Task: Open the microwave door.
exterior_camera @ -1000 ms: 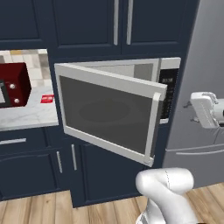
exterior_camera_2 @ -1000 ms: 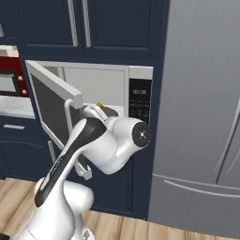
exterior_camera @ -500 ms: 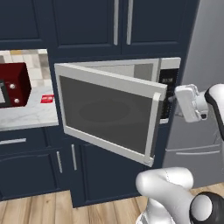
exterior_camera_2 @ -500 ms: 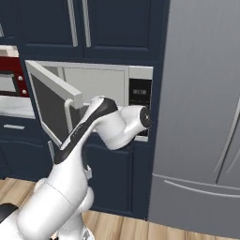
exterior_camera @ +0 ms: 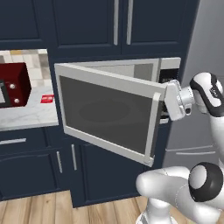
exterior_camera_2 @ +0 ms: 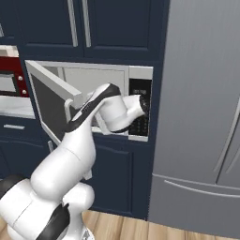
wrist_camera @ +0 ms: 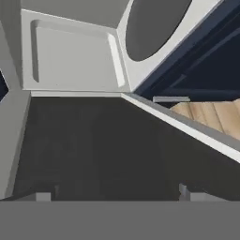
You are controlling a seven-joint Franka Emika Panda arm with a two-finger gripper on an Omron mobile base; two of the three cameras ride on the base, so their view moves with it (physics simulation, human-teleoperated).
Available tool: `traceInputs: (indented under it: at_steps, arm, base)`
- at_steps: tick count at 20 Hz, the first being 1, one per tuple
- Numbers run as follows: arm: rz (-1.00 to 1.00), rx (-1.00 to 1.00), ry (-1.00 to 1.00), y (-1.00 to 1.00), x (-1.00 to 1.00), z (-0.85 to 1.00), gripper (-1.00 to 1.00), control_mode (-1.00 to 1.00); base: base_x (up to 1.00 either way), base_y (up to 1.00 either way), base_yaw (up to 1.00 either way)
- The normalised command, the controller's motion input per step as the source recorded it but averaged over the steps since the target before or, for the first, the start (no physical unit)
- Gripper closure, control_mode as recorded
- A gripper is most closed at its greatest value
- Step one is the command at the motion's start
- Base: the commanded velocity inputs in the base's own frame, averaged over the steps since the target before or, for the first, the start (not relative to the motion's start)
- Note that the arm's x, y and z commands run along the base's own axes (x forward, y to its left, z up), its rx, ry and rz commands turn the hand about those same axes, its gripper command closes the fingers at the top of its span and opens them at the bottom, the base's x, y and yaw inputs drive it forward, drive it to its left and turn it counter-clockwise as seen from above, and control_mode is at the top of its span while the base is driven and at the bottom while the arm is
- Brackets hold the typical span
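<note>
The jaws (wrist_camera: 115, 194) show as two small finger tips low in the hand view, set well apart, with nothing between them; they stand spread. Right in front of them is the dark grey window of the microwave door (wrist_camera: 103, 150), seen from its inner side, with the pale interior of the microwave (wrist_camera: 70, 58) beyond its edge.

From the left base view the hand (exterior_camera: 175, 99) sits at the free edge of the microwave door (exterior_camera: 105, 113), just beside the slim vertical bar handle (exterior_camera: 151, 127); whether it touches the door cannot be told. The door is swung partly outward, hinged on its left side, its free edge well out from the microwave (exterior_camera: 168, 65). In the right base view the arm's forearm crosses in front of the opening and covers part of the black keypad strip (exterior_camera_2: 139, 108), and the hand itself is hidden behind the arm there.

Around it: two navy upper cabinet doors (exterior_camera: 118, 22) with two upright silver handles above the microwave, and two lower cabinet doors (exterior_camera: 65, 162) with two short handles below. To the left, one dark-red appliance with two knobs (exterior_camera: 13, 83) stands on a pale counter (exterior_camera: 30, 116), beside a small red patch on the counter, under a tiled backsplash. One drawer with a horizontal handle lies under the counter. A tall grey refrigerator (exterior_camera_2: 201, 117) stands at the right, over a wooden floor (exterior_camera: 52, 210).
</note>
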Motion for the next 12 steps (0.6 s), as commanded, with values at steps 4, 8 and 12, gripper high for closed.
traceInputs:
  at_steps: [4,8,12]
  arm:
    - [0.22,0.09,0.22,0.72,-0.12,0.0,-1.0,-1.0]
    - [0.26,0.06,0.25,0.67,-0.33,0.02,-1.0,-1.0]
    - [0.3,0.06,0.24,0.55,-0.64,0.13,-1.0,-1.0]
  base:
    - [0.0,0.0,0.0]
    - [0.0,0.0,0.0]
    - [0.0,0.0,0.0]
